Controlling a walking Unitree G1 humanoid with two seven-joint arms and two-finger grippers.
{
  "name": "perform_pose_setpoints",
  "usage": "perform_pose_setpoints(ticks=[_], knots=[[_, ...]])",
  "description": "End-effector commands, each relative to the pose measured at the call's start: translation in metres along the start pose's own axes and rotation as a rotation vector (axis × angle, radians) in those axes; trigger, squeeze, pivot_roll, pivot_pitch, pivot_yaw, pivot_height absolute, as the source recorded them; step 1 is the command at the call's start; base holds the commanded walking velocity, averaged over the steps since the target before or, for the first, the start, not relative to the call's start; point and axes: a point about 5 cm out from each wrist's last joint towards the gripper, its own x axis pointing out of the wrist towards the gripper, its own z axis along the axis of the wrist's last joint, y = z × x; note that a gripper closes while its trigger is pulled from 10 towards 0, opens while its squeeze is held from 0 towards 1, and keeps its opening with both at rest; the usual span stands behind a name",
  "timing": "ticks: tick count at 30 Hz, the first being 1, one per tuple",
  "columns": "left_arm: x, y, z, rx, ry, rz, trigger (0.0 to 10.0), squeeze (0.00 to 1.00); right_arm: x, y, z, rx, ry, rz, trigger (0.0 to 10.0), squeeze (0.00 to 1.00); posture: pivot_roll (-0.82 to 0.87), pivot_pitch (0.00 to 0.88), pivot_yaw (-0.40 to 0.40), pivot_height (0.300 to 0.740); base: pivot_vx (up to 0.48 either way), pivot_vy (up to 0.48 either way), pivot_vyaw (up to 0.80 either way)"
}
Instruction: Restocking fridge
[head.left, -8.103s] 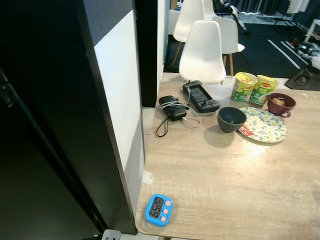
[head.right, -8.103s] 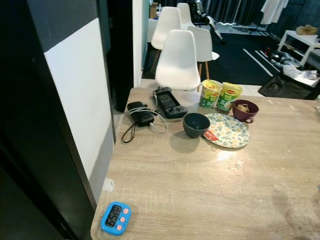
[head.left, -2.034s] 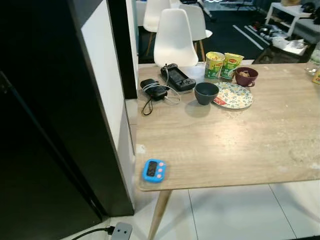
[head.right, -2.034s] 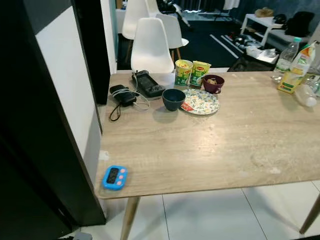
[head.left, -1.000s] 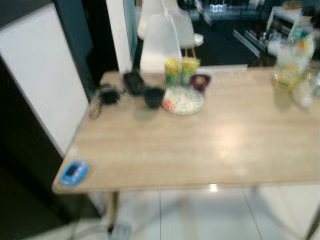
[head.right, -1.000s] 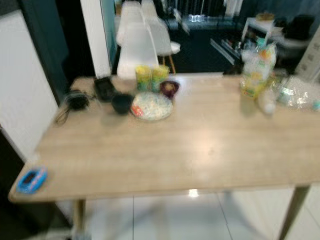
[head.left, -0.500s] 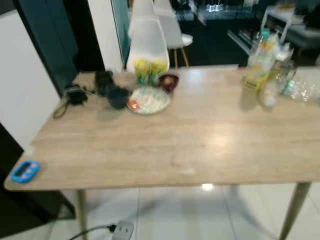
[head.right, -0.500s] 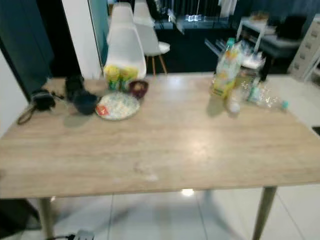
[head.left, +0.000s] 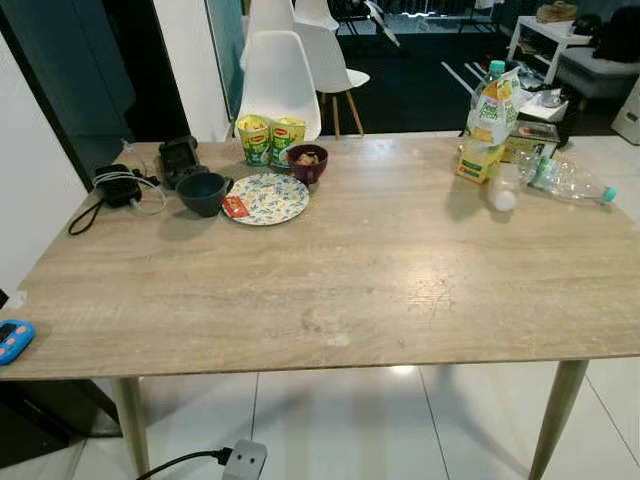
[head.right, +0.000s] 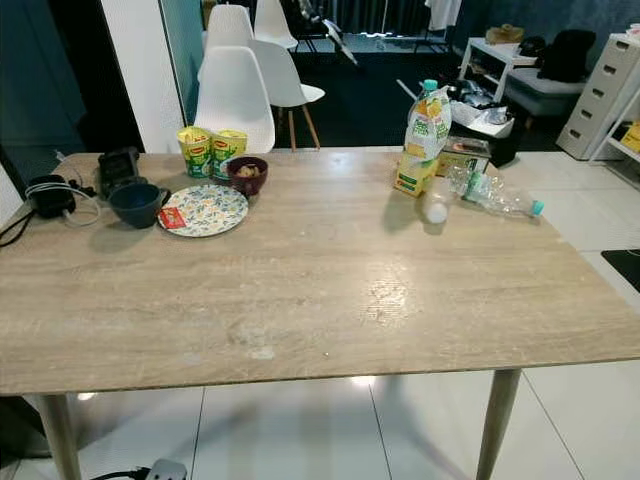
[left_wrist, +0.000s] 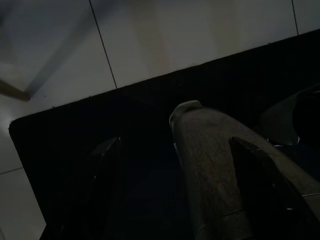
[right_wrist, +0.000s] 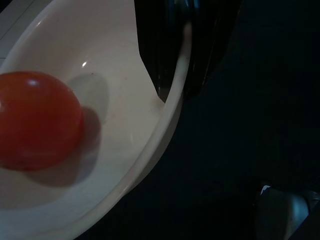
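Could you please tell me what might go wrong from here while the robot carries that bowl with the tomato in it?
The right gripper holds the white bowl by its rim alone, jaws pinched on the edge, so the bowl may tilt or slip. The red tomato lies loose inside and could roll out. Setting down near the lying plastic bottle risks knocking it.

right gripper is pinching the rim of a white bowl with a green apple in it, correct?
Not quite. The right wrist view shows the right gripper shut on the rim of the white bowl, but the thing in it is a red tomato, not a green apple.
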Motion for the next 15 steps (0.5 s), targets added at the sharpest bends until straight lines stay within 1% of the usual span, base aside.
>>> perform_pose_setpoints(ticks=[1, 2, 7, 9, 15], knots=[[-0.0021, -0.0056, -0.0157, -0.010, 0.057, -0.019, 10.0, 0.00, 0.0000, -0.0002, -0.0004, -0.005, -0.004, -0.003, 10.0, 0.00, 0.04, 0.000, -0.054, 0.740, 0.000, 0.000, 0.00], [-0.0021, -0.0062, -0.0161, 0.004, 0.062, -0.025, 10.0, 0.00, 0.0000, 0.0000, -0.0006, -0.003, -0.003, -0.002, 10.0, 0.00, 0.04, 0.000, -0.053, 0.740, 0.000, -0.480, 0.00], [-0.0018, -0.0082, -0.0159, -0.007, 0.058, -0.038, 10.0, 0.00, 0.0001, 0.0008, -0.0017, 0.001, -0.001, -0.002, 10.0, 0.00, 0.04, 0.000, -0.051, 0.740, 0.000, -0.480, 0.00], [-0.0015, -0.0078, -0.0148, -0.019, 0.051, -0.030, 10.0, 0.00, 0.0001, 0.0011, -0.0022, 0.003, 0.000, -0.001, 10.0, 0.00, 0.04, 0.000, -0.049, 0.740, 0.000, -0.255, 0.00], [-0.0014, -0.0064, -0.0138, -0.018, 0.049, -0.016, 10.0, 0.00, 0.0002, 0.0020, -0.0024, 0.004, -0.002, 0.001, 10.0, 0.00, 0.04, 0.000, -0.047, 0.740, 0.000, 0.000, 0.00]])
